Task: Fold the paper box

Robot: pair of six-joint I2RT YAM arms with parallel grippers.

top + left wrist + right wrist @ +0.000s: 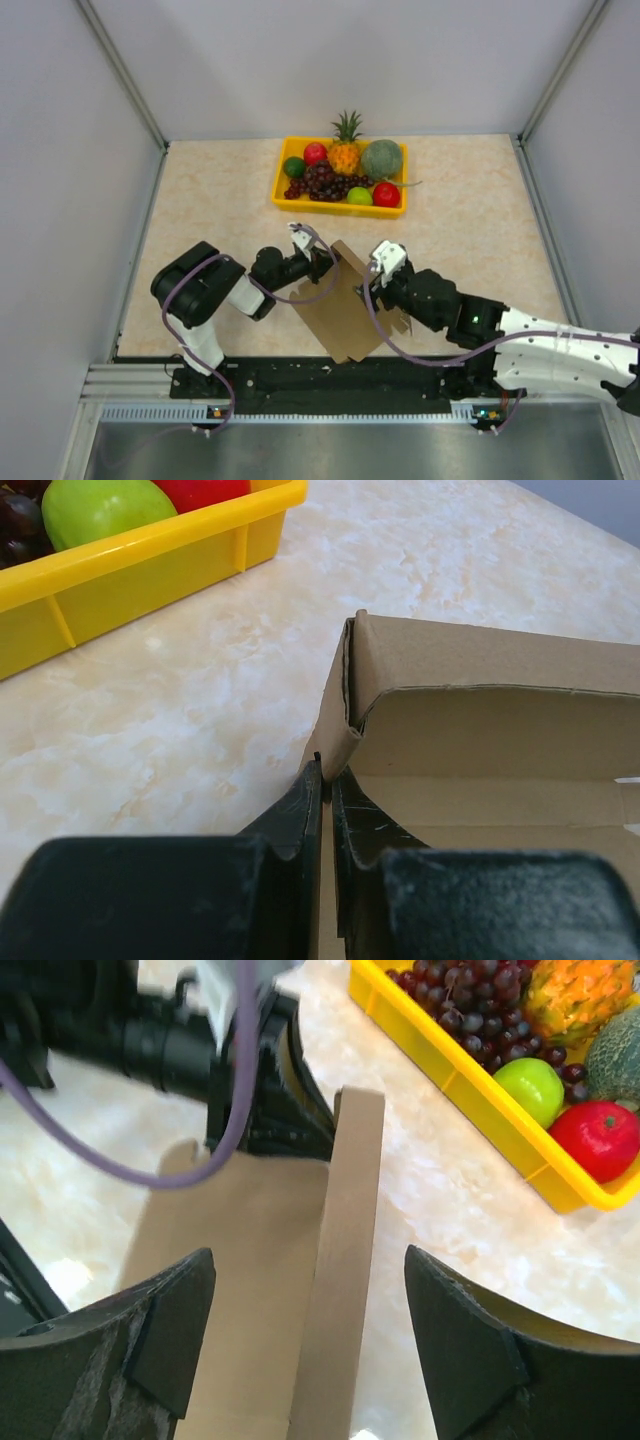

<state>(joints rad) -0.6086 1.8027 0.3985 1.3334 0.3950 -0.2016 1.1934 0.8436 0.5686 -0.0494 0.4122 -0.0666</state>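
One paper box (342,312), left hand (327,778) pinching

The paper box (345,310) is lying on the table (200,210) near its front edge, between the two arms. The left gripper (327,262) is sitting at the box's rear left corner. The right gripper (308,1255) is hanging over its right side, straddling a raised wall without touching it. The fruit tray (335,207) is standing behind the box, toward the table's back edge.
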